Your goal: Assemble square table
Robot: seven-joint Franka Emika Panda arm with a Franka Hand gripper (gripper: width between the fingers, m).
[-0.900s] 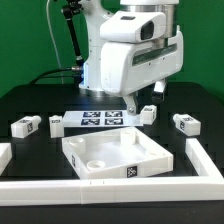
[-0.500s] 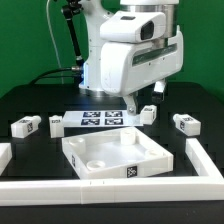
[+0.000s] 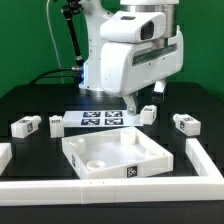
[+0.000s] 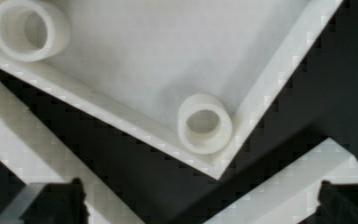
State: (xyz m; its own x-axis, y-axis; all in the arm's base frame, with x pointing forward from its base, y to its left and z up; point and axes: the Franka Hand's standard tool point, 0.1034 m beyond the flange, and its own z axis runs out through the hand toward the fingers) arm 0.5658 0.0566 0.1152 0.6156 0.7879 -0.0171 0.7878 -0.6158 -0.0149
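White plastic fills the wrist view: the square table top (image 3: 96, 172) lies directly under the gripper (image 4: 186, 197), one corner pointing between the fingers. Two round sockets (image 4: 206, 124) sit in its floor, one near that corner and one farther off. The fingers are spread wide apart and hold nothing. In the exterior view, one leg (image 3: 148, 113) stands just beside the hand, another (image 3: 186, 123) lies farther out on the same side, and two more (image 3: 25, 126) are well away on its other side. The marker board (image 3: 100, 119) lies behind the hand, beyond the top.
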